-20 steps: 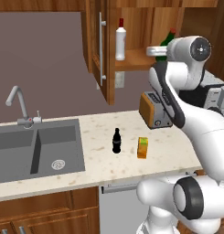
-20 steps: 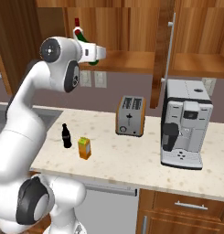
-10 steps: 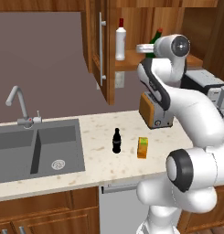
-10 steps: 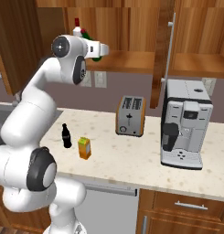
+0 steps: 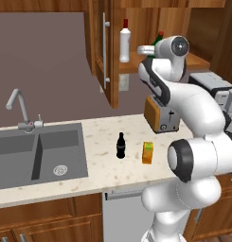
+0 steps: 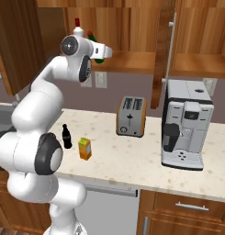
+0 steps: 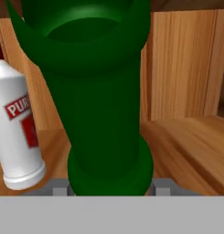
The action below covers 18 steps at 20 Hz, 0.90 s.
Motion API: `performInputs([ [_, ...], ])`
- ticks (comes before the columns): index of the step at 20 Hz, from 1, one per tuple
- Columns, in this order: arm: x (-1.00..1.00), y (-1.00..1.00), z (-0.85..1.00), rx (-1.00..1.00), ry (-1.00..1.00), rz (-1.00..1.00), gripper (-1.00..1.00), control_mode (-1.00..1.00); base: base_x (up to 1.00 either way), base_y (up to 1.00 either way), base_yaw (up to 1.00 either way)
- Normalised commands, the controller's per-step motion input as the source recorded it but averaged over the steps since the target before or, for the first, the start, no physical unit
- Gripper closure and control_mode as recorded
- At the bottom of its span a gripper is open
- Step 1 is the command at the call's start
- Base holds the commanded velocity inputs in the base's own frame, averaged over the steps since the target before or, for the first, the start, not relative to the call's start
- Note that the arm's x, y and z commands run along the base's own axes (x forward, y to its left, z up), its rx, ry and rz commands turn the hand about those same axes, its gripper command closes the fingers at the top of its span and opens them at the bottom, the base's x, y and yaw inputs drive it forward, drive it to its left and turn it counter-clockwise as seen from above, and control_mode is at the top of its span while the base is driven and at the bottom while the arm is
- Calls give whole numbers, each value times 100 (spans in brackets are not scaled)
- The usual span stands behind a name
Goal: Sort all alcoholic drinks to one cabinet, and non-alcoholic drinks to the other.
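base views flank arm [image 5: 193, 104], share counter [image 6: 132, 160]

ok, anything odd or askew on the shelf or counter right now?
The green bottle is tilted. The gripper holds the green bottle over the shelf, beside the upright white bottle. Cola bottle and juice carton stand upright on the counter.

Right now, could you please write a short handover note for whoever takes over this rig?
Gripper: shut on the green bottle, held up inside the open upper cabinet.
White bottle: already standing on that cabinet's shelf, beside the green one.
Cola bottle and juice carton: on the counter, apart, near the toaster.
Done: one alcoholic drink shelved.
Left: set down the green bottle, then move cola and juice to the other cabinet.
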Motion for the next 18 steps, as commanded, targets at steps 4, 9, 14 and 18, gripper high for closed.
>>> performInputs([
  [4, 8, -1, 0, 7, 16, 0, 100, -100, 0, 0, 0],
  [9, 28, 0, -15, 1, 13, -1, 100, -100, 0, 0, 0],
  [14, 31, 0, -30, 0, 2, 0, 100, -100, 0, 0, 0],
  [18, 17, 0, -49, 0, 0, 0, 100, -100, 0, 0, 0],
])
